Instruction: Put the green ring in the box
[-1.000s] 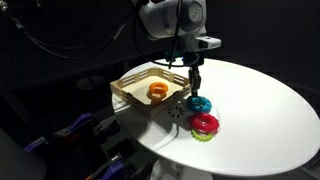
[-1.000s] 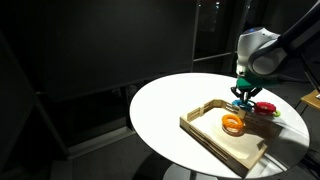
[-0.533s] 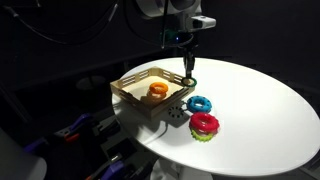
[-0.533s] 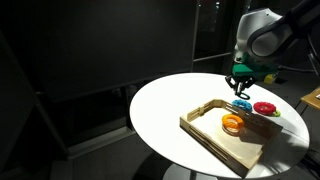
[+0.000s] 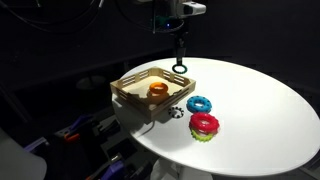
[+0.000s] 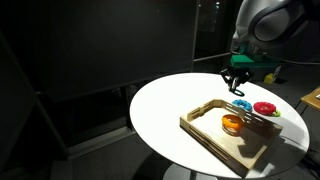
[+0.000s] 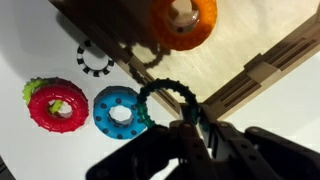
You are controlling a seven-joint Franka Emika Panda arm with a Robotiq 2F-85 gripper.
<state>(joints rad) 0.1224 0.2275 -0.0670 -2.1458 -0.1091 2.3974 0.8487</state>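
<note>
Carrying step: my fingers [image 5: 180,44] are clenched on the green ring [image 5: 180,68], which hangs from them in the air, well above the table [image 5: 262,100]. In an exterior view the ring [image 6: 237,77] sits up over the far side of the box [image 6: 212,138]. The wrist view puts it [image 7: 165,83] just outside the box wall [image 7: 265,72], over the table beside the blue ring [image 7: 118,109]. So it is lifted but not over the box floor yet. An orange ring [image 5: 157,90] already lies in the box; a red ring [image 5: 204,123] stays on the table. Next, I judge, I need a short sideways move over bare wood clear of the orange ring, then lower and let go.
</note>
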